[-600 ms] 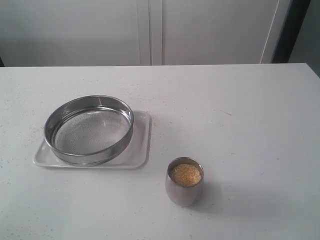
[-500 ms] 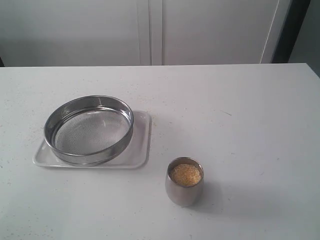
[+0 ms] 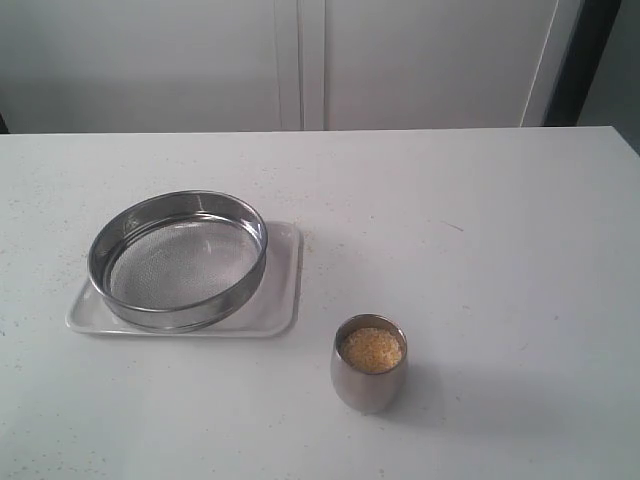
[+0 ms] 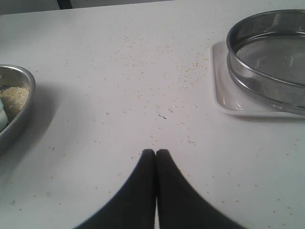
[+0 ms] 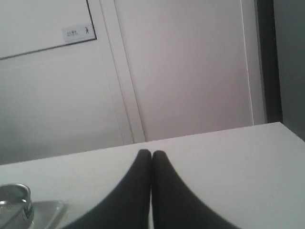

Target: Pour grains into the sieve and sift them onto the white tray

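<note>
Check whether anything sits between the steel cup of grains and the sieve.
Nothing visible does. Only tabletop lies between the cup holding the grains and the sieve, which already sits on the white tray.

The exterior camera sits high above the near edge of the desk (image 3: 480,200), tilted down toward the far edge and the pale wall panels (image 3: 420,60) behind, at a middling distance. The left wrist camera hangs low over the desk, looking along it past the left end effector (image 4: 156,152). It shares the sieve (image 4: 267,52) and white tray (image 4: 224,95) with the exterior view. The right wrist camera faces almost level past the right end effector (image 5: 151,153) across the far edge, sharing those panels.
</note>
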`<state>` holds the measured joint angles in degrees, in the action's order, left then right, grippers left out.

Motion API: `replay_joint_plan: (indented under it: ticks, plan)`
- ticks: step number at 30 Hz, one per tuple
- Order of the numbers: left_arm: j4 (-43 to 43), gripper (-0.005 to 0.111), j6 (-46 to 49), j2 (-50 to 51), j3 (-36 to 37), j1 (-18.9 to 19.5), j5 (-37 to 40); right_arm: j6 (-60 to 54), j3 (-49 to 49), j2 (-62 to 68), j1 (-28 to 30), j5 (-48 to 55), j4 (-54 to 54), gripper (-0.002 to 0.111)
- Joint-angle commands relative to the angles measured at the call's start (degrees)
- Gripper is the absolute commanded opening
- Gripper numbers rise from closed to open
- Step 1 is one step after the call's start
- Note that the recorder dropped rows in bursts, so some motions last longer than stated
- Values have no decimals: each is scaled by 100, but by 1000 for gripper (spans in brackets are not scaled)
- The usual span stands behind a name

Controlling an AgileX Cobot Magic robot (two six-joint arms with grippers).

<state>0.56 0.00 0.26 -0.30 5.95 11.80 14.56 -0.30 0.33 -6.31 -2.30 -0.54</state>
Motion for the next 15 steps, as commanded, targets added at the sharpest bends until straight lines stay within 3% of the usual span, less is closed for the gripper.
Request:
replay_joint_plan:
  ticks: [1,8,15]
  plan:
    - [62,0,0,-26,30,-44,-24,237,30,-33,11,-636,-13,0]
    - [62,0,0,-26,30,-44,-24,222,30,-33,11,-1817,203,0]
    - [62,0,0,-26,30,-44,-24,222,-192,-33,11,-1843,425,0]
